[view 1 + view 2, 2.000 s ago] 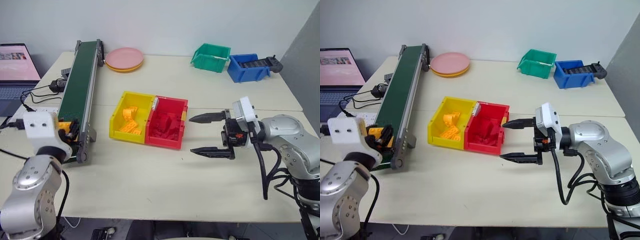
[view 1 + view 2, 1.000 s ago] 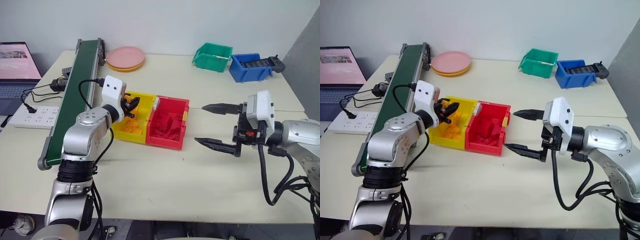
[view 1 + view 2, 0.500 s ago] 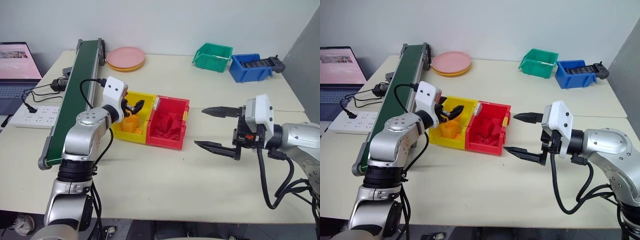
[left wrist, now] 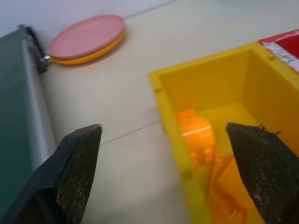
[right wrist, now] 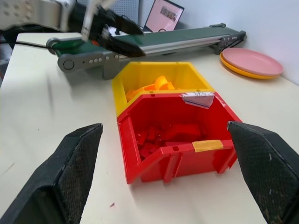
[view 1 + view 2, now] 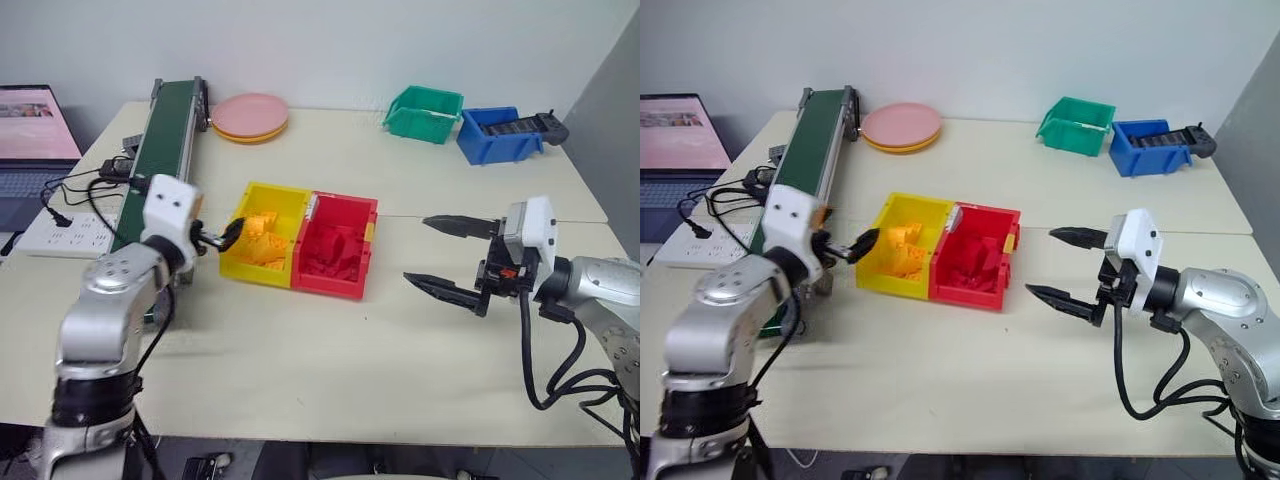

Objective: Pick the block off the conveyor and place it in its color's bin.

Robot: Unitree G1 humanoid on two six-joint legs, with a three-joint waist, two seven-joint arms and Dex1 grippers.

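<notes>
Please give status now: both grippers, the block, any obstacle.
Left gripper open, empty, beside the bright yellow plastic bin. Right gripper open, empty. Small yellow-orange studded brick inside that bin. No obstacle.

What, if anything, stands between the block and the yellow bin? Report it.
Nothing visible does. The block already lies inside the yellow bin, on the heap of yellow bricks. The left gripper hangs open at the bin's outer wall, holding nothing.

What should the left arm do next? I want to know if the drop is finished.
Probably pull back toward the conveyor for another pick: the left gripper is open and empty beside the yellow bin, and the block lies inside.
</notes>
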